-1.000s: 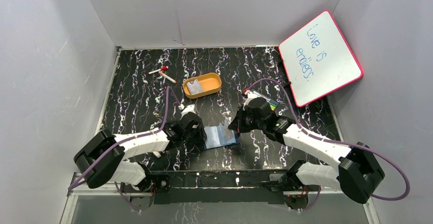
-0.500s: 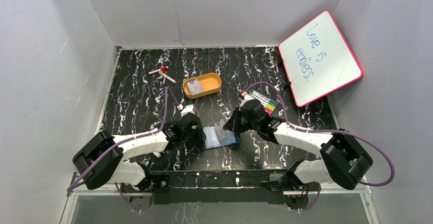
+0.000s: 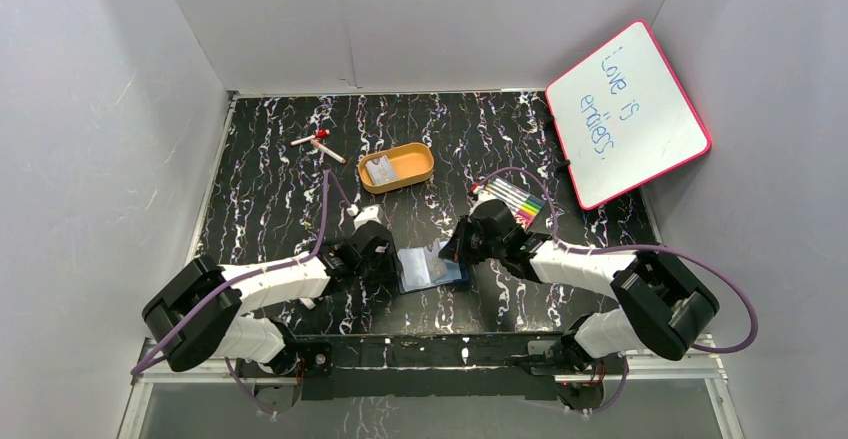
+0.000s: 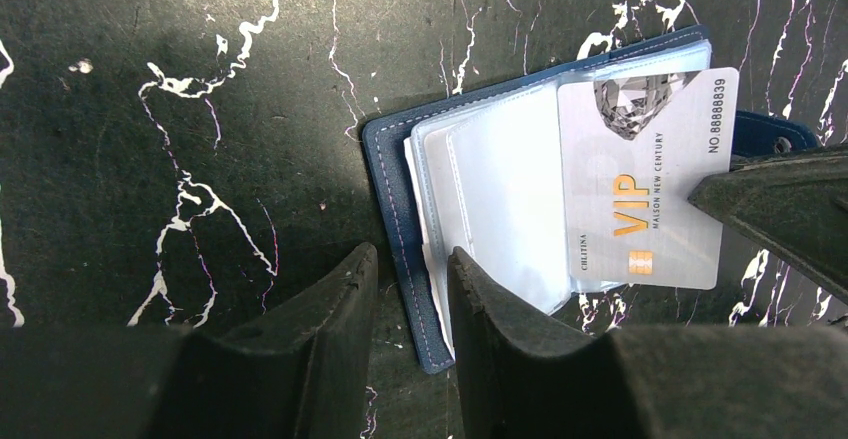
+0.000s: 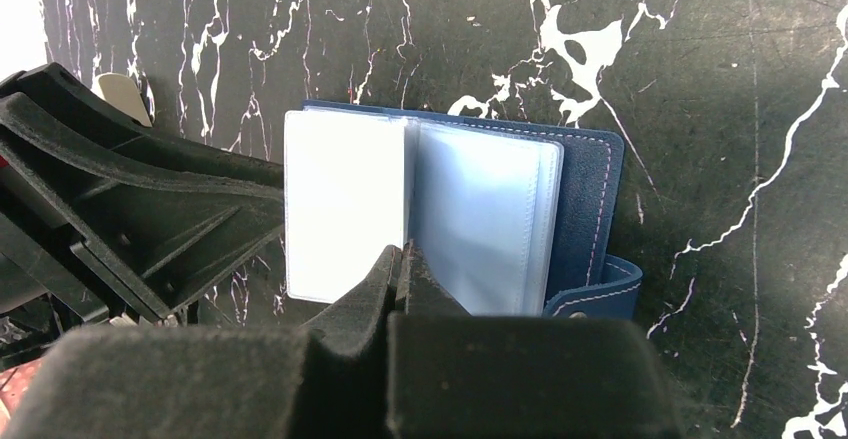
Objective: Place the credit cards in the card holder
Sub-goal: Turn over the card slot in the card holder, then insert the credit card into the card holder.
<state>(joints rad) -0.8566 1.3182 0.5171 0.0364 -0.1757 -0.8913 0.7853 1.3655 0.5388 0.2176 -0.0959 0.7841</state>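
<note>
Navy and lying open on the marbled tabletop point(image 3: 260, 189), the card holder point(image 4: 395, 189) sits low in the middle of the overhead frame, between the two wrists, its clear sleeves fanned upward. Within the last second the right gripper point(image 5: 402, 259) has come down beside the marker pack point(image 3: 520, 199), which now shows in full. It has carried a silver VIP card point(image 4: 645, 184) over the sleeves at the right of the left wrist view, its fingers clamped on the card's right edge. The card's left edge overlaps a sleeve, but whether it has entered a pocket I cannot tell. The left gripper point(image 4: 410, 254) has hardly moved. Its fingers stand narrowly parted over the holder's lower cover edge, and whether they pinch it or merely pin it is unclear. So the carry looks finished and insertion is the step in hand, probably needing a flat push leftward. A second pale card point(image 3: 380, 171) lies in the orange tray point(image 3: 410, 164) above centre, not yet fetched.
</note>
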